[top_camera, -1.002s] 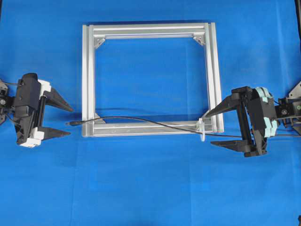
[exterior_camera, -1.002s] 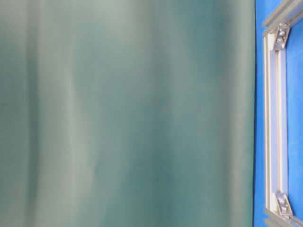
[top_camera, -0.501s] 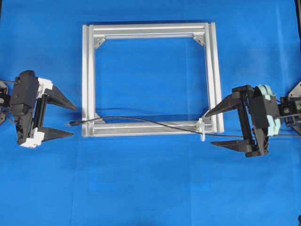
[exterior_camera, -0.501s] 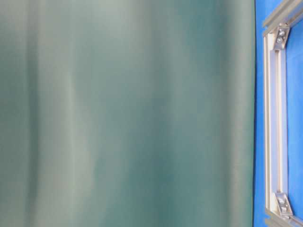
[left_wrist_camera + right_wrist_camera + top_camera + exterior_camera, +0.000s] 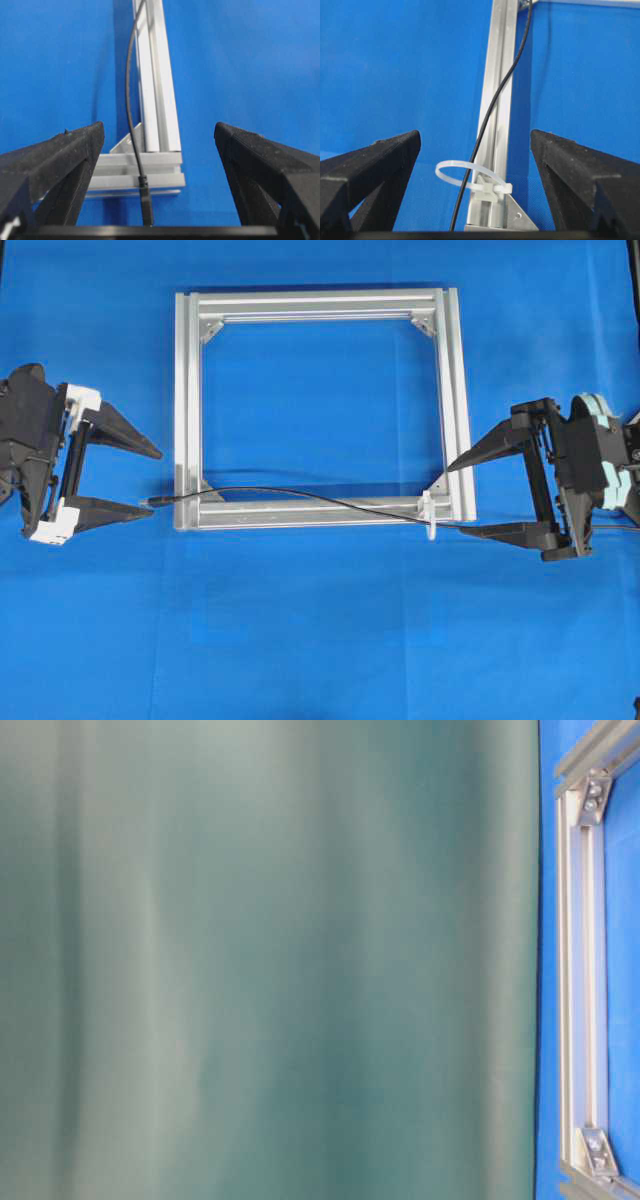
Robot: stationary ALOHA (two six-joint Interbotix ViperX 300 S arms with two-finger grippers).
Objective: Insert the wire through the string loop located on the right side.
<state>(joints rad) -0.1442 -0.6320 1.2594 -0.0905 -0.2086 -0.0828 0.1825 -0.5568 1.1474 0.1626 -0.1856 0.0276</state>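
Observation:
The thin black wire [image 5: 300, 496] lies along the front bar of the silver frame [image 5: 190, 390]. Its plug [image 5: 152, 502] rests just outside the frame's front left corner. The wire passes through the whitish string loop [image 5: 430, 520] at the front right corner and runs on to the right. My left gripper [image 5: 155, 480] is open, with the plug [image 5: 146, 205] lying untouched between its fingers. My right gripper [image 5: 456, 499] is open too, facing the string loop [image 5: 465, 172], which has the wire [image 5: 495, 105] threaded through it.
A blue cloth [image 5: 320, 640] covers the table. The frame's triangular corner brackets [image 5: 210, 330] sit inside its corners. In the table-level view a green curtain [image 5: 270, 960] hangs behind the frame's far bar [image 5: 572, 970].
Both arms have risen higher above the table. Both grippers stay open. The wire and the loop have not moved.

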